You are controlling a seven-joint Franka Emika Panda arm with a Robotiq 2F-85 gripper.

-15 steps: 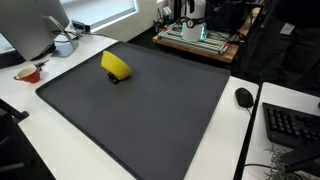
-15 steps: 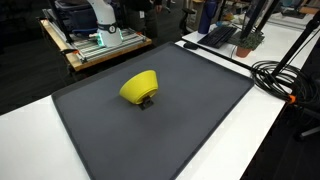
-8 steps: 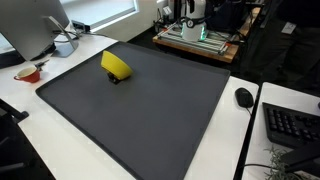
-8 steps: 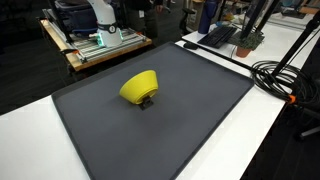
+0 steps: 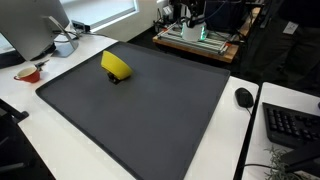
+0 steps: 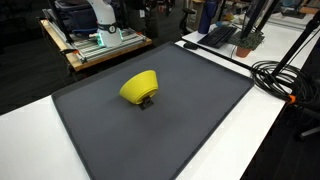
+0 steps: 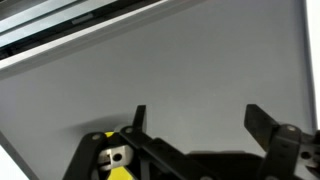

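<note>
Tool (image 7: pixel 200 120) hangs spread wide in the wrist view, with nothing between its fingers (image 7: pixel 262 122) and the dark mat (image 7: pixel 180 70) and a bit of yellow beneath. Out on the desk (image 5: pixel 250 130), the yellow bowl (image 5: pixel 116 66) lies tipped on that mat toward the desk's far left corner, propped over a small dark object (image 6: pixel 147 102). A mouse (image 5: pixel 244 97) sits by the right edge, well apart.

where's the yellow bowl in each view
In an exterior view: yellow bowl upper left, on the dark mat.
In an exterior view: near the centre, on the same mat.
Wrist view: a yellow scrap low left by the open claw; cannot tell if it is the bowl.
Shared landmark: the dark mat.
</note>
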